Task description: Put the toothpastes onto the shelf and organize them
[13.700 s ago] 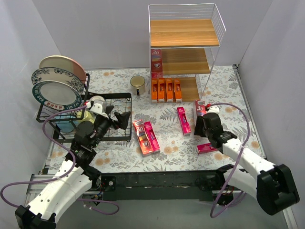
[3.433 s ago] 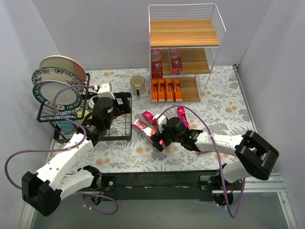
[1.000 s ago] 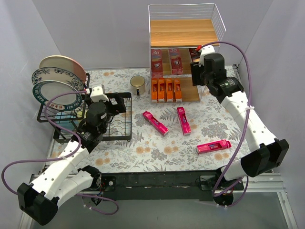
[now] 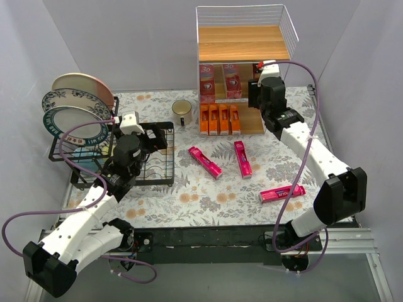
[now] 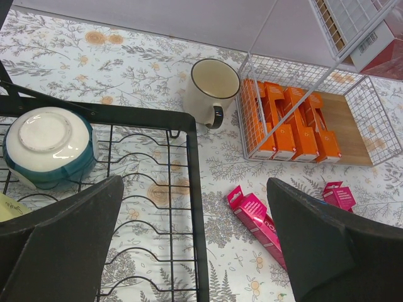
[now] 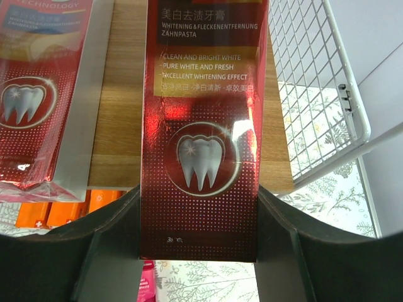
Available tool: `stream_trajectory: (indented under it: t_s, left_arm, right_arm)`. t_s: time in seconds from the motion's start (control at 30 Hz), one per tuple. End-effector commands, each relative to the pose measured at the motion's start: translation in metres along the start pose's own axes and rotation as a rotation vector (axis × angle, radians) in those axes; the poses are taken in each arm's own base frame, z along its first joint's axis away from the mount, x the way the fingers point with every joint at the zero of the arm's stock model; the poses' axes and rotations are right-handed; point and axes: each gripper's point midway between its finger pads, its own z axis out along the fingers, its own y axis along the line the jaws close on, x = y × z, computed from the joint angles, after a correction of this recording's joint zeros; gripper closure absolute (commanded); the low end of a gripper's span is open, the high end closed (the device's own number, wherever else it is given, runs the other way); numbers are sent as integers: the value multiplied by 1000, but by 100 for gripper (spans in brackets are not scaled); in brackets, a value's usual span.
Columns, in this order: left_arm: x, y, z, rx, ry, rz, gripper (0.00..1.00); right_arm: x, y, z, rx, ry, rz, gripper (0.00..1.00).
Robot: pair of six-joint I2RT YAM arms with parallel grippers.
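Floral tablecloth [image 4: 189, 201], orange cartons [image 4: 220, 119], pink cartons [image 4: 204, 162], red carton [image 6: 201, 145], black rack [image 4: 172, 157]

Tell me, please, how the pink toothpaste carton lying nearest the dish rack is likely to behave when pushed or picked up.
The pink carton lies flat with square edges, so it should slide, not roll. Being long and slim, it would probably swivel if pushed near one end. It looks like thin card: likely light and fairly stiff.
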Motion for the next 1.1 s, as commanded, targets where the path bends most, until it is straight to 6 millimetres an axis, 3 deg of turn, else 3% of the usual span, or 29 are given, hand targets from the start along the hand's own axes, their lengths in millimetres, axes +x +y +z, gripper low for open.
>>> stream_trajectory:
  t_s: [0.0,0.27,0.43,0.73,0.77,1.07]
  left_arm:
    - [2,2,0,0,-1,6,2]
    - [3,2,0,2,2,7,2]
    - [3,3,0,0,3,8,2]
    - [4,1,1,6,8,8,2]
    - [4,1,1,6,8,8,2]
    - [5,1,1,4,12,11,2]
  right_arm:
    - [-31,-7,2,37,-120,66,35]
    - [-32,-9,-2,37,-122,77,25]
    - [-34,-10,-12,22,-136,88,25]
    - [-30,-9,-30,-22,-201,113,27]
    - [-23,-10,-30,-20,-193,109,27]
    - [-30,-14,-24,1,-255,114,38]
